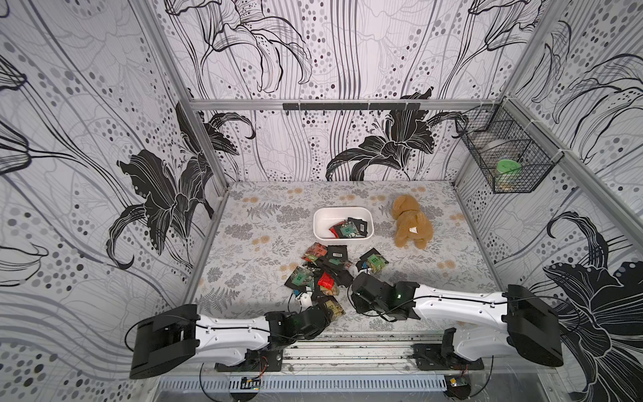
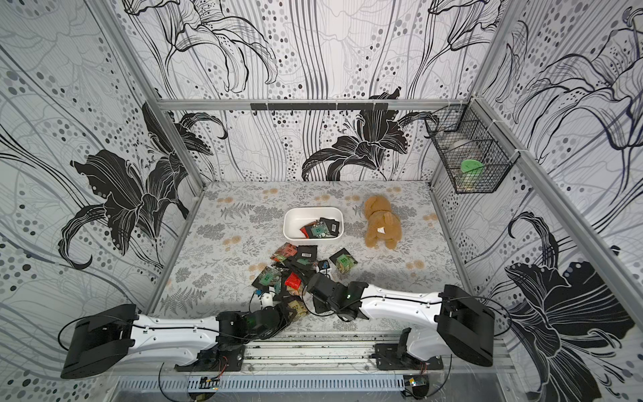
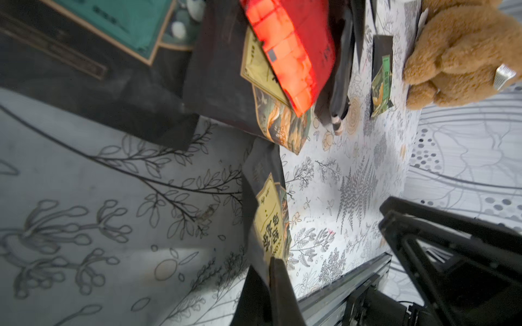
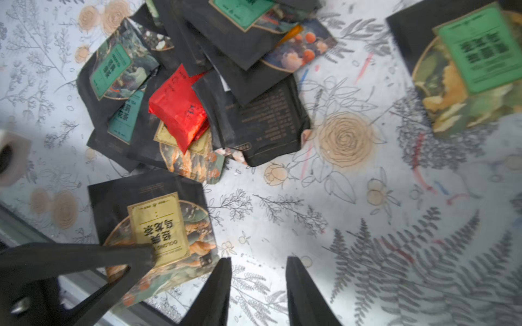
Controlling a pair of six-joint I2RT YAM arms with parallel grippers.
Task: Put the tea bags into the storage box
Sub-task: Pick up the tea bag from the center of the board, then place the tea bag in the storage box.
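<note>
Yellow-label tea bag (image 1: 334, 308) half buried under the left arm's wrist (image 1: 306, 322) in both top views. Lower tea bags (image 1: 334, 269) of the pile masked by upper ones. Green-label tea bag (image 4: 477, 65) cropped at the right wrist view's edge. Blurred behind wire basket (image 1: 532, 167) mesh: green-lidded container (image 1: 508, 167).

Our table (image 1: 250, 243), in grey botanical print, bears the white storage box (image 1: 323, 221) with a tan plush toy (image 1: 410, 222) beside it. Nearer the front we see heaped tea bags (image 1: 323, 275), a green-labelled tea bag (image 1: 374, 261) just apart, and a yellow-labelled tea bag (image 1: 334, 307) (flat or lifted, we cannot tell).
</note>
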